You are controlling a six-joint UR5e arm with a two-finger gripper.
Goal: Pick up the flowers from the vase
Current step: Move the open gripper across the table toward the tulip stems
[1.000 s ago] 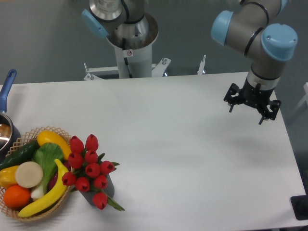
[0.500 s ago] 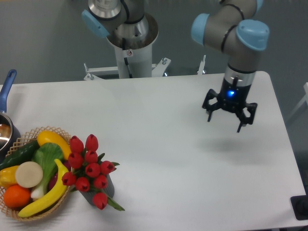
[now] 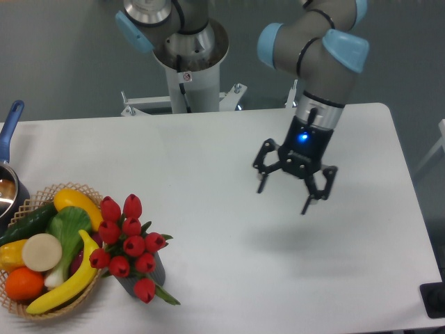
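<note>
A bunch of red tulip buds with green stems and leaves stands in a short dark grey ribbed vase near the front left corner of the white table. The buds are closed and plump, clustered tightly, with one leaf tip poking out low toward the front edge. Just beside the vase, on its left, sits a woven basket of fruit and vegetables. The black two-finger gripper hangs above the table's right half, well apart from the flowers, its fingers spread and holding nothing.
</note>
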